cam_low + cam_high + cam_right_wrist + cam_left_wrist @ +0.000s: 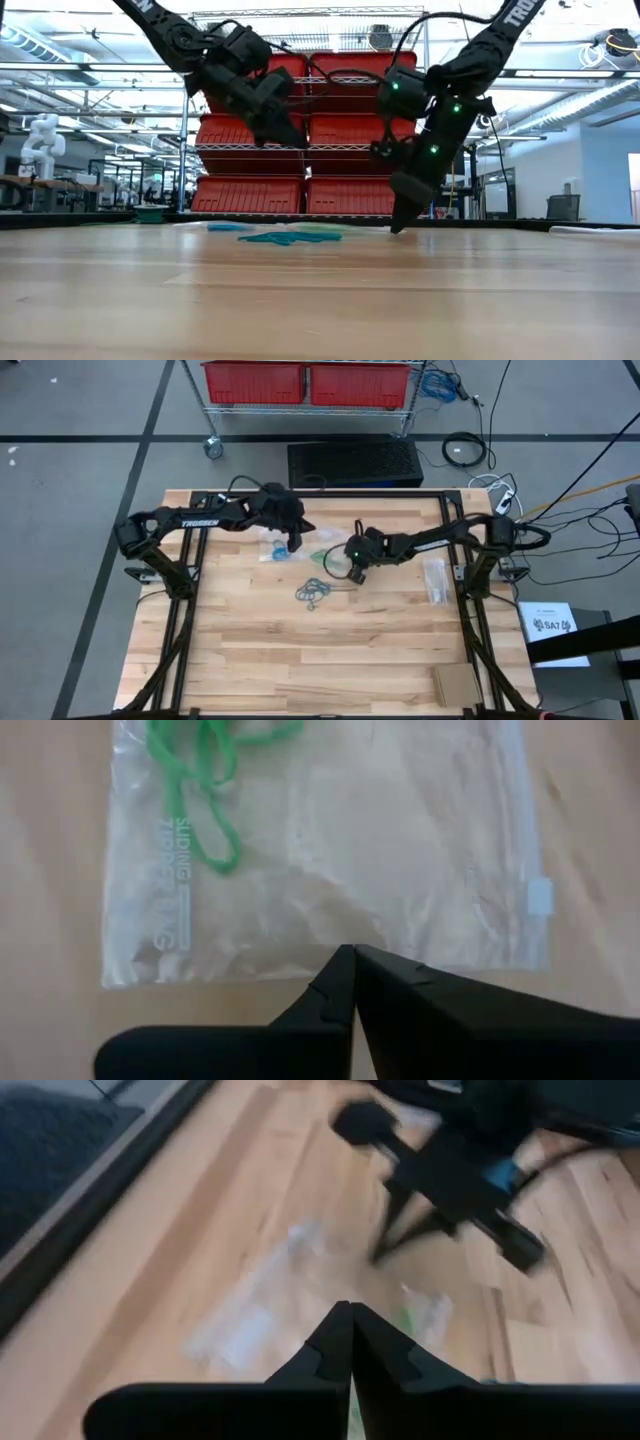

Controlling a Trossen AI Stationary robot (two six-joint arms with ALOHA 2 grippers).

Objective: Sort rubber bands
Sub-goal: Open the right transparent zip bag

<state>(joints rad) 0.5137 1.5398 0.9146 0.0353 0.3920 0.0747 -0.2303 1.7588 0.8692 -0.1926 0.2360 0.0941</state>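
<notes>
While both dark arms reach in over the wooden table point(330, 650), neither is holding anything. Coming from the left side, the left gripper point(294, 543) hangs above a clear plastic bag point(275, 549) near the table's far middle; its wrist view shows the two fingers point(330, 1352) pressed together with nothing between them. From the right side, the right gripper point(355, 572) points down with its tip at or just above the wood, and its fingers point(335, 988) are also pinched together, empty, at the edge of a second clear bag point(330, 850) printed with small lettering. Green rubber bands point(200, 780) lie inside that bag at one corner. Nearer the table's centre, a loose tangle of dark grey-blue and bluish bands point(313, 593) sits on the bare wood, just beside the right gripper and apart from both bags. Another clear bag point(434, 580) lies near the right edge. Red bins point(300, 130) fill a wire shelf behind the table.
</notes>
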